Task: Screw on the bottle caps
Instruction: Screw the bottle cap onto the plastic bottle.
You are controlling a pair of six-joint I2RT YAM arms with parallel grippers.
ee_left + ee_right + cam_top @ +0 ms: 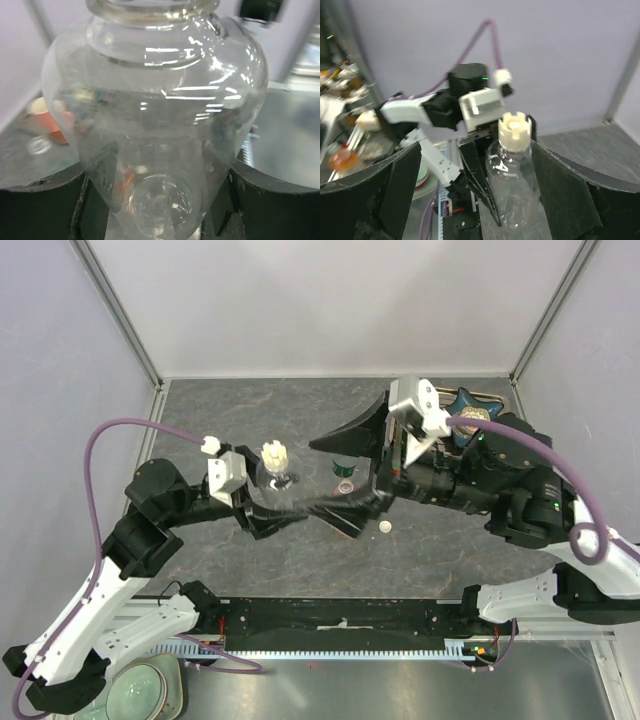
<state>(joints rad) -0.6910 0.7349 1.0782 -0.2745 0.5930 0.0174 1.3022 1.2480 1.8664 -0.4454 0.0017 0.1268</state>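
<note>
The right gripper [477, 146] gapes wide, facing the cap [515, 130]. The cap sits atop the bottle [515, 192], which the left gripper [159, 200] clamps upright. If the cap is only part-threaded, it may sit crooked or lift off; a slack clamp would let the bottle spin.

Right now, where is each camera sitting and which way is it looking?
Top: above and behind the arms, looking down at the table; left arm and right arm show.
Left wrist: on the left arm, looking at the clear bottle the left jaws clamp; their black tips show.
Right wrist: on the right arm, facing the left arm; the right jaws show, open.
Shared: both wrist views see that bottle; only the right's shows its cap.
</note>
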